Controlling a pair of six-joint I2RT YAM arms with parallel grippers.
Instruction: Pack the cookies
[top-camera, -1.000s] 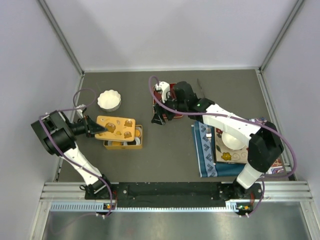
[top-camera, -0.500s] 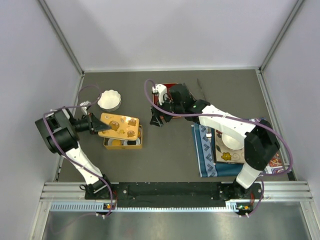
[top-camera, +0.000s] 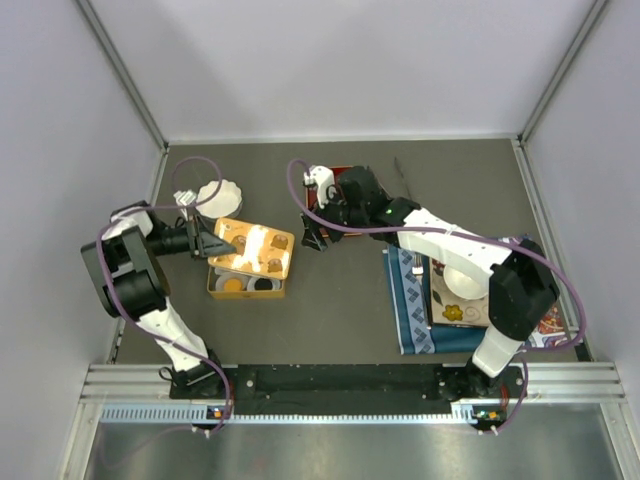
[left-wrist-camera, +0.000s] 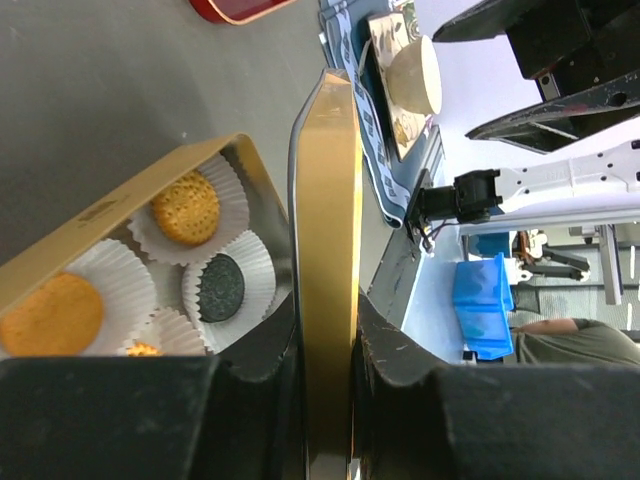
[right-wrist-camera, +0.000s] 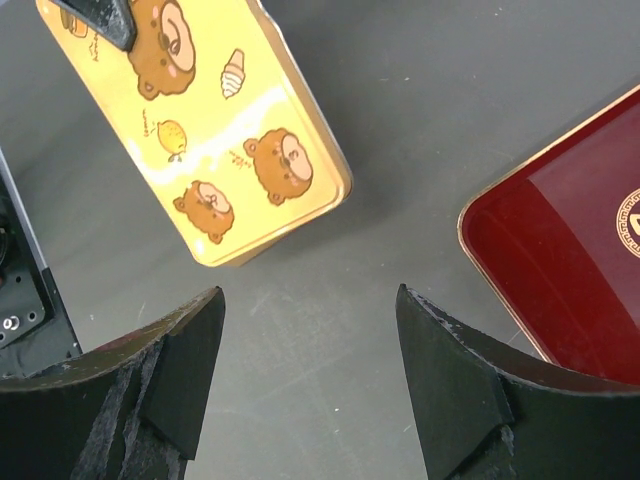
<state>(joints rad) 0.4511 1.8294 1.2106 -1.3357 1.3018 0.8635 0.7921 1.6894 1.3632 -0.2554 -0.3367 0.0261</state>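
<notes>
On the grey table (top-camera: 340, 310), the left gripper (top-camera: 207, 243) gripped the yellow lid (top-camera: 255, 250) partly over the tin (top-camera: 245, 288) of cookies (left-wrist-camera: 186, 207); the right gripper (top-camera: 314, 238) hung wide-jawed and empty.

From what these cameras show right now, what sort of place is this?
Probably a robotics lab test cell: a grey table boxed in by white panels, a left arm and a right arm bolted to an aluminium rail, and staged props like a cookie tin.

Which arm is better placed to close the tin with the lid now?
Left. The left gripper is shut on the lid, right at the tin holding the cookies. The right gripper is open and empty, farther off beside the red tray.
</notes>
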